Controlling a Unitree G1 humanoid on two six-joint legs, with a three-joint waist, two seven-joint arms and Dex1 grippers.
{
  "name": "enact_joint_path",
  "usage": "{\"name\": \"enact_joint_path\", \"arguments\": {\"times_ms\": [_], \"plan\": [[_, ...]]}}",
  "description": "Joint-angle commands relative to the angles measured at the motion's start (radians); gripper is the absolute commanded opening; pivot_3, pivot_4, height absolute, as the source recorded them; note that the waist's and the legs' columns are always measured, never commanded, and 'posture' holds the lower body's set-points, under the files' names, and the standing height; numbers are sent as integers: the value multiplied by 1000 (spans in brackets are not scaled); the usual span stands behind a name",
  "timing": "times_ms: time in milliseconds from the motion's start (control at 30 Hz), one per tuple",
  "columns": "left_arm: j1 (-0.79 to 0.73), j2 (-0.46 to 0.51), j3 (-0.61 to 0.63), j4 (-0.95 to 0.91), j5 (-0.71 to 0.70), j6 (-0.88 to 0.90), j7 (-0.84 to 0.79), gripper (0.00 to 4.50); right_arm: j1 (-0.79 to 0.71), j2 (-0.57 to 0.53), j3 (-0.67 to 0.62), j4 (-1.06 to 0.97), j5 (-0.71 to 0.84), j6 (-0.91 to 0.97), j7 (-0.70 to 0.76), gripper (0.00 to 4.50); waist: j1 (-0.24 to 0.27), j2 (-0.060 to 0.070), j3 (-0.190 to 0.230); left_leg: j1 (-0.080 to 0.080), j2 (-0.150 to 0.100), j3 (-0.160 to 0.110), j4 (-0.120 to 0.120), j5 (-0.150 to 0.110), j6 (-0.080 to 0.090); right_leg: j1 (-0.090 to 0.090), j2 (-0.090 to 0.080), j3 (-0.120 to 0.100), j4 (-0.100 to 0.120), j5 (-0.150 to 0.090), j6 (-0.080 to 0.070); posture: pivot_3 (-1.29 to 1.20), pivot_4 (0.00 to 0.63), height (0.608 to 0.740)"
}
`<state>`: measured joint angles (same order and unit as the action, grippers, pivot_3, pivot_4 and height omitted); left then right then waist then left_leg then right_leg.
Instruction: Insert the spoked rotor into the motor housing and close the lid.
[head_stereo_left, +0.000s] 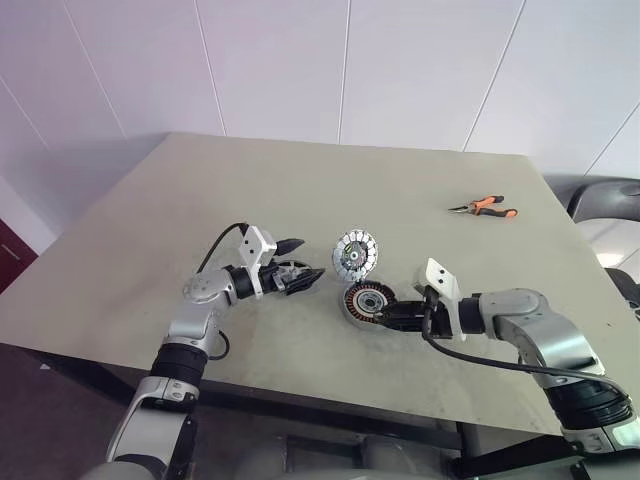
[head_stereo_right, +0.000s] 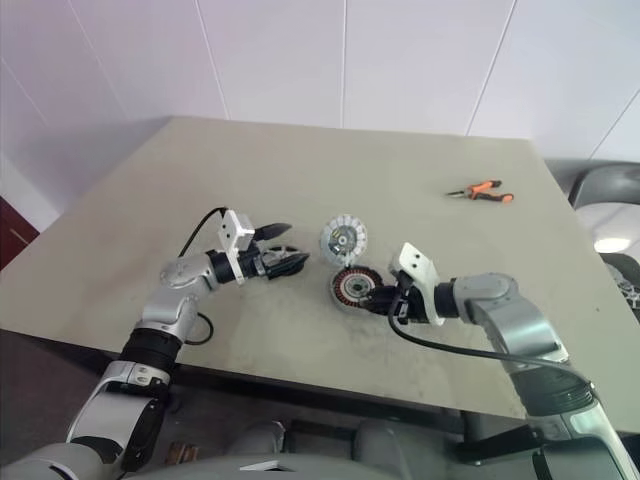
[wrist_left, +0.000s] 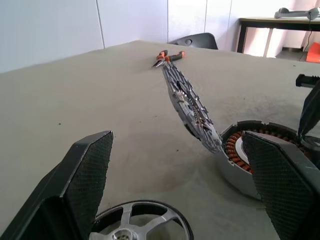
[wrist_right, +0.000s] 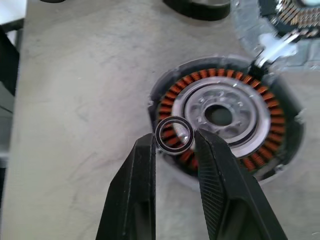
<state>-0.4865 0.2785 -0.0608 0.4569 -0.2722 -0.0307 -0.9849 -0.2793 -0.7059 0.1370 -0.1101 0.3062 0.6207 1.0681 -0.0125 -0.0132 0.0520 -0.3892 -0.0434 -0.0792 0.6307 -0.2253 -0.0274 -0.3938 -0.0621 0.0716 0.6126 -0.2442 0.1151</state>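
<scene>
The table (head_stereo_left: 300, 190) is spreading pale grey-green under both arms, its top bare but for a few things, and white panelled walls are rising behind its far edge. A dark chair (head_stereo_left: 600, 195) is standing off the table's right side at 3 o'clock. Wide bare surface is lying toward 12 and 10 o'clock, while the near edge is running close under both arms.

The housing (head_stereo_left: 365, 302) is lying flat near the middle, copper windings ringing a pale hub. Its lid (head_stereo_left: 357, 252), a spoked silver disc, is standing tilted open at the housing's 12 o'clock rim, joined there. A spoked wheel with a black rim (wrist_left: 137, 222) is lying on the table just below the left gripper. Orange-handled pliers (head_stereo_left: 485, 207) are lying well apart at 2 o'clock.

The left gripper (head_stereo_left: 305, 265) is hanging at the housing's 9 o'clock, fingers spread wide, holding nothing. The right gripper (wrist_right: 175, 140), coming from 3 o'clock, is pinching a small black ring (wrist_right: 174, 135) between its fingertips above the housing's windings.
</scene>
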Motion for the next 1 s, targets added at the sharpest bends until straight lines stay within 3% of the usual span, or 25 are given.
{"name": "enact_joint_path", "arguments": {"times_ms": [33, 267, 633, 1000], "plan": [[-11, 13, 16, -64, -17, 4, -6, 4388, -44, -1, -25, 14, 7, -26, -2, 752, 2, 0, 0, 0, 0, 0, 0, 0, 0, 0, 0, 0, 0, 0, 0, 0, 0, 740], [-13, -10, -1, -97, -7, 31, 21, 4388, -50, -11, -22, 21, 3, -23, -11, 752, 2, 0, 0, 0, 0, 0, 1, 0, 0, 0, 0, 0, 0, 1, -1, 0, 0, 740], [-74, -64, -15, -10, 35, 12, 52, 4388, -79, -11, -21, 109, -15, -63, -3, 752, 1, 0, 0, 0, -1, 0, 0, 0, 0, 0, 0, 0, 0, 1, -1, 0, 0, 740], [-132, -129, -35, 87, 76, -26, 92, 4388, -53, -10, -17, 53, -2, -56, 9, 752, 0, 0, 0, 0, -1, 0, 1, 0, 0, 1, 0, 0, 0, 1, 0, 0, 0, 740]]}}
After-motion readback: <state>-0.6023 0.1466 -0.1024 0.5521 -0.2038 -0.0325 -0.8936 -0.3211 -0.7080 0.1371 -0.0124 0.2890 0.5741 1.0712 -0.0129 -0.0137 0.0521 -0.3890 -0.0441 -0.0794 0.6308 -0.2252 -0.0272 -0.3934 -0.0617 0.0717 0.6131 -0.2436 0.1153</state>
